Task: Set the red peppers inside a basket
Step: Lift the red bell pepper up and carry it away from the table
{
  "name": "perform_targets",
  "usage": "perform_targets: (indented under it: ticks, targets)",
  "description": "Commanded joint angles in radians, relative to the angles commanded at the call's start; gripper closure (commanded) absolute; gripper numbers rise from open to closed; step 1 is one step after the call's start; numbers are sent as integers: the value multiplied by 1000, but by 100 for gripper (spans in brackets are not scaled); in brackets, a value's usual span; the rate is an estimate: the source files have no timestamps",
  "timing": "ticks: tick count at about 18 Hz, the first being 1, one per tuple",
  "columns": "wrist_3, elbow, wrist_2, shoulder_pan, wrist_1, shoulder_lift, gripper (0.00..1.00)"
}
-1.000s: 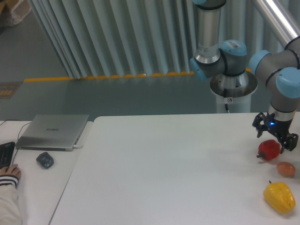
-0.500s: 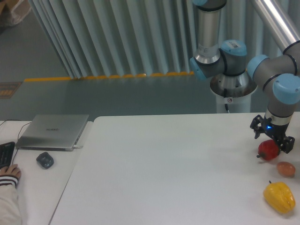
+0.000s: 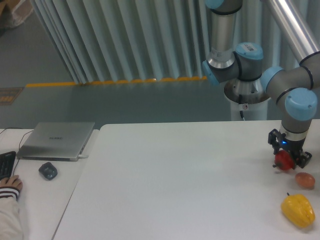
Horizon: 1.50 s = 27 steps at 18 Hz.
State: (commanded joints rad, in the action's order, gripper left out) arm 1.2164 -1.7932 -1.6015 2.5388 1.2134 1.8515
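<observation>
Hand point(image 3: 288, 159) of the arm is down at the far right of the desk point(image 3: 175, 185), its two dark fingers set on either side of the red pepper point(image 3: 283, 160) and closed in against it, so it looks to be grasping the pepper; whether the pepper has left the surface cannot be told from this angle. That pepper sits near the desk's right edge, partly hidden by the fingers.

Just beside it, toward the front and right, lies a small orange-brown egg-shaped thing point(image 3: 305, 179), close to the pepper but apart from it. Nearer the front again is the yellow pepper point(image 3: 298, 210), larger, with its stem pointing up and back.

The desk is white and matte, and its whole middle and left stretch carries nothing in this view. To the left a second, lower white surface holds a closed grey laptop point(image 3: 56, 140), a dark mouse point(image 3: 48, 171), the corner of a black keyboard point(image 3: 6, 165) and a person's fingers point(image 3: 10, 183) with a pale sleeve.

Behind the desk stands the arm's base point(image 3: 247, 95), a grey floor with a yellow line point(image 3: 115, 81), and a wall of pale vertical slats point(image 3: 125, 35).
</observation>
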Motion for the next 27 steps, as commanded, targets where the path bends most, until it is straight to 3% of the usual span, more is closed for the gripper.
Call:
perform_targets:
  ticks: [1,4,6,10,14,19,25,27]
  targets:
    - [0,2,0,0,0,-5,54]
    - [2,12,0,2,17,-38,54]
    - [2,23,0,6,60,-69,54]
    - [56,168,3,46,218,-97,54]
    - [182,245,8,129,221,-88,54]
    - [391,333,14,274,200,-2,51]
    - [581,344,18,389,3,115,51]
    - [623,344,18,417,-38,144,51]
